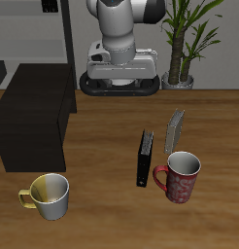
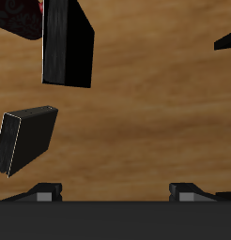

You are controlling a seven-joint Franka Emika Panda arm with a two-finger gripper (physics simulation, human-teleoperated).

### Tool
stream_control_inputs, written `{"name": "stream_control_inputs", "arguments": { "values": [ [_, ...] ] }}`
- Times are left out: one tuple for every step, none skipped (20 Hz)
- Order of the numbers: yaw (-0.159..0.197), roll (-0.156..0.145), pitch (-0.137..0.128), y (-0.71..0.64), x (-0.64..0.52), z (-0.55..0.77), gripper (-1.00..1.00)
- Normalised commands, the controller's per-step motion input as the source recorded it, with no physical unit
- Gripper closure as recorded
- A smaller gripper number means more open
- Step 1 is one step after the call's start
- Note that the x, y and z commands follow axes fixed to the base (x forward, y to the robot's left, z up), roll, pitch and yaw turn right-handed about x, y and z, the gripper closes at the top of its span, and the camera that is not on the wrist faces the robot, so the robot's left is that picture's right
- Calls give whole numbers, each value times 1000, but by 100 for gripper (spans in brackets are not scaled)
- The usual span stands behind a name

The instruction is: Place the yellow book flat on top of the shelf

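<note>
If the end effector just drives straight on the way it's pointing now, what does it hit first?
Most likely bare table: the wrist view shows only wood ahead of the open end effector. The yellow book sits off that line, though depth is unclear.

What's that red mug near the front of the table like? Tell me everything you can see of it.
The red mug is dark red with paler speckles, seemingly ceramic, with a loop handle turned toward the black book. It stands upright on the wooden table near its front edge, mouth open, pale grey inside, apparently empty. Whether the handle touches the book is unclear.
</note>
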Motion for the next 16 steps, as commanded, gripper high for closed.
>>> {"name": "stream_control_inputs", "arguments": {
  "values": [
    [-15, -35, 1, -68, 39, 32, -100],
    [-70, -4, 44, -57, 21, 28, -100],
    [12, -11, -26, -20, -26, 41, -100],
    [-4, -15, -9, 10, -16, 32, -100],
    [0, 0, 0, -7, -16, 9, -100],
    [-47, -71, -18, -42, 2, 28, -100],
    [-30, -4, 20, 104, -51, -60, -100],
    [-11, -44, 5, 61, 3, -37, -100],
    [-41, -88, -38, 135, -8, -29, -100],
    [-46, 62, 12, 392, -120, -160, -100],
    [11, -93, -36, 115, -1, -52, -100],
    [-109, -138, -68, 372, -84, -138, -100],
    [-3, 71, -30, 516, -94, -128, -100],
    [-59, 14, 34, 438, -21, -198, -100],
    [-40, -31, -11, 360, -74, -110, -100],
    [-37, 14, -8, 396, -69, -88, -100]
  ]
}}
